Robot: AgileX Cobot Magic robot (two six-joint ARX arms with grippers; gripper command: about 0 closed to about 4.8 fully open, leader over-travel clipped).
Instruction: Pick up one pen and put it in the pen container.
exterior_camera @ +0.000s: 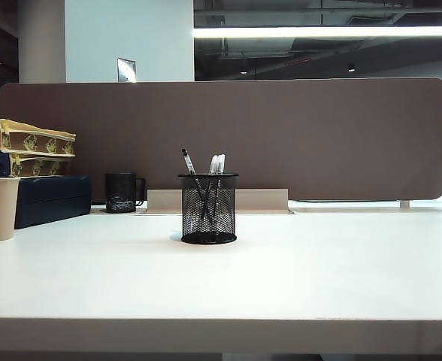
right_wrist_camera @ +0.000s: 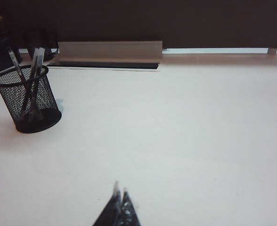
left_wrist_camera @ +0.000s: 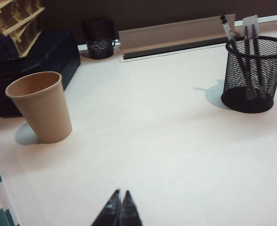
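the pen container (exterior_camera: 208, 214) is black wire mesh; the table (exterior_camera: 319, 271) is smooth, matt white; the cup (left_wrist_camera: 40, 106) looks like matt beige paper.

Left gripper (left_wrist_camera: 121, 194): only the dark fingertips are seen in the left wrist view, jaws pressed together to a point, nothing held between them. It is held above the bench, tips clear of the surface.

Right gripper (right_wrist_camera: 120, 190): same picture in the right wrist view, jaws brought fully together, nothing gripped, tips held off the bench.

Neither arm nor gripper is seen in the exterior view. Wrists and upper links are not shown in any view.
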